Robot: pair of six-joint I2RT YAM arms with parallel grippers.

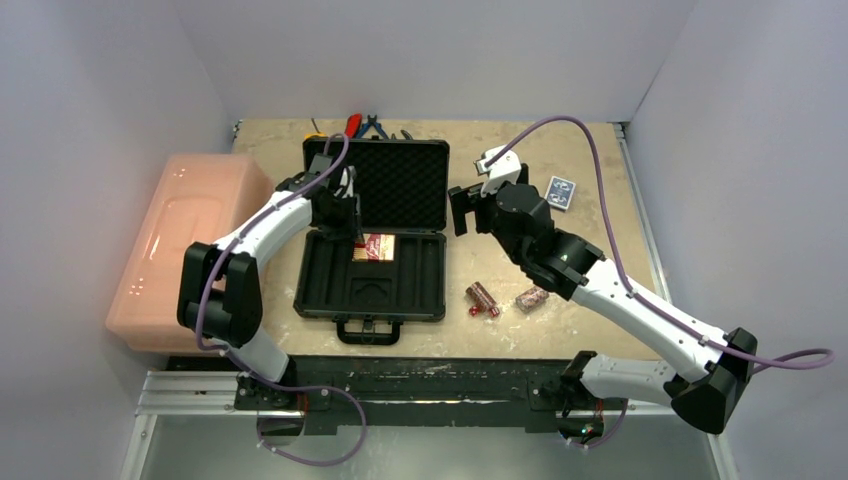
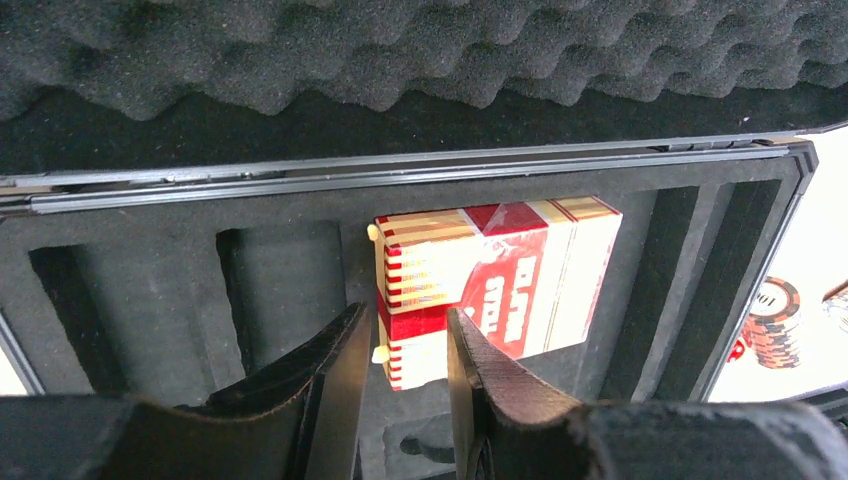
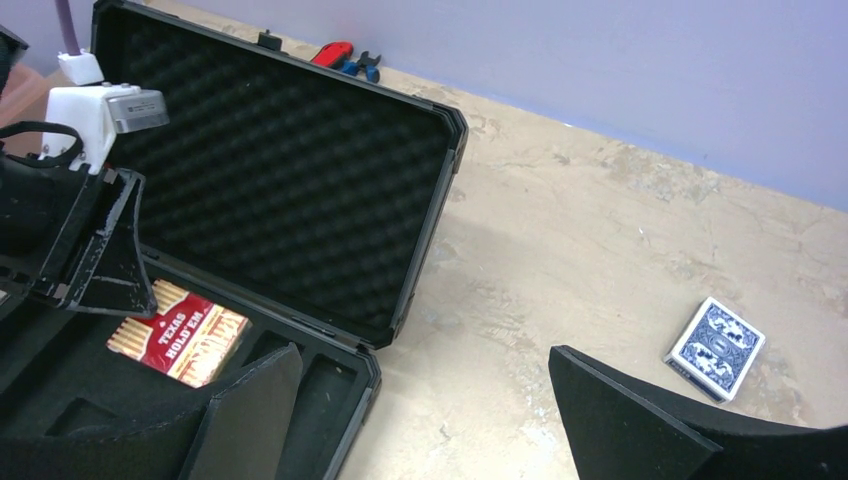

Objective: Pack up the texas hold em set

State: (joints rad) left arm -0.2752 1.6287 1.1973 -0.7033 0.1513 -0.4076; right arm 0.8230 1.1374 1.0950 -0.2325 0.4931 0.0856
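Bordering the case (image 1: 400,190): pink bin (image 1: 190,240), pliers (image 1: 375,126).

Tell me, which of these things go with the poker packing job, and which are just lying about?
Part of the job: black case, red deck, blue deck, two chip rolls, two red dice.
Just lying about: pink bin, pliers, yellow tape measure.

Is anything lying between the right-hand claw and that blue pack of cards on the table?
Nothing visible does. The blue rectangular card deck lies alone on the bare beige tabletop, just beyond the open right gripper.
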